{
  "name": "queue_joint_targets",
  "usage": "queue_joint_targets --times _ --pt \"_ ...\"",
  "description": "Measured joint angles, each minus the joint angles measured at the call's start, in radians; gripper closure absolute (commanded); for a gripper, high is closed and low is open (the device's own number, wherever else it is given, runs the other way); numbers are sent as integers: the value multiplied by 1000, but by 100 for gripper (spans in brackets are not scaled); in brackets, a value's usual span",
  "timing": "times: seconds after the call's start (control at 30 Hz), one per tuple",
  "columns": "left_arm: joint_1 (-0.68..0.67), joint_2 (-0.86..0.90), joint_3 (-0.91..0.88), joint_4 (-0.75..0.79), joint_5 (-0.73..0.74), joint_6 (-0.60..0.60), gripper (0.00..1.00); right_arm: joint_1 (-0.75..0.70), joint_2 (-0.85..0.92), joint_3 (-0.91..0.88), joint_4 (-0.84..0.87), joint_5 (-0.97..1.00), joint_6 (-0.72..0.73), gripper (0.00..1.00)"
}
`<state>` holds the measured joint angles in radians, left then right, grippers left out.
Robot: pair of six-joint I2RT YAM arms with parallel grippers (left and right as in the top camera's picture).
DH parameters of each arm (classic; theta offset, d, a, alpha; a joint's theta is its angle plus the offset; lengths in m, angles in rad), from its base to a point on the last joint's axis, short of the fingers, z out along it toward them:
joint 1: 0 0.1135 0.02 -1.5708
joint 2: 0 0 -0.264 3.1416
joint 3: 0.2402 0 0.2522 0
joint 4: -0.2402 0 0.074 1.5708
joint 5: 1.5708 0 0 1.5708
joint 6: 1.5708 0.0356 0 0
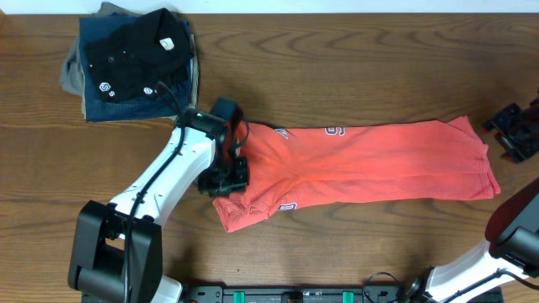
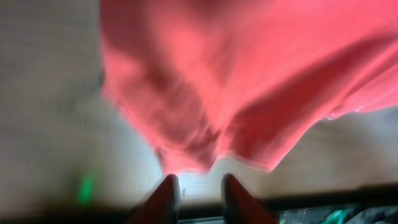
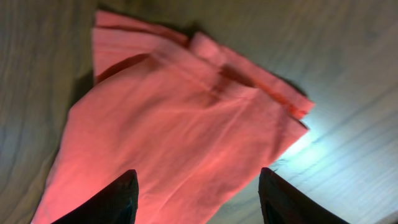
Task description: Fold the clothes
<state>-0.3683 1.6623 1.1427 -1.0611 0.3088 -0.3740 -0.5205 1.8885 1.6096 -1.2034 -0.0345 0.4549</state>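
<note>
We see the red-orange T-shirt (image 3: 180,137) lying on the wooden bench (image 3: 348,62), running from 7 o'clock up toward 12 o'clock. Its far edge is doubled into layered folds, and a hemmed corner juts out at 3 o'clock, with a bright glare on the bench just beside it. At 6 o'clock the right gripper (image 3: 198,180) shows two dark fingers (image 3: 124,199) spread wide apart, nothing between them.

**Colours on the table**

The T-shirt (image 1: 362,164) is red-orange, with small white-and-dark lettering near its edges. The table (image 1: 337,50) is brown wood grain. In the pile, the top shirt (image 1: 135,46) is black with small white logos, over dark blue cloth (image 1: 126,105) and grey-khaki cloth (image 1: 72,76). The left arm (image 1: 160,181) is white, the left pincer (image 1: 226,178) black.
</note>
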Motion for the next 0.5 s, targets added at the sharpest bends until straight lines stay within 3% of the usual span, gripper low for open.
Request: queue_joint_targets --times 0.07,0.1,0.27,0.5 --pt "0 0 2 85 -1 1 24 26 0 0 4 0 -1 44" --pt "0 0 3 133 -1 -2 29 40 0 0 8 1 -3 51" --pt "0 1 3 253 -2 6 66 109 -2 -15 34 6 -5 82" --pt "0 86 4 326 -23 11 85 176 -5 -157 137 6 -8 89"
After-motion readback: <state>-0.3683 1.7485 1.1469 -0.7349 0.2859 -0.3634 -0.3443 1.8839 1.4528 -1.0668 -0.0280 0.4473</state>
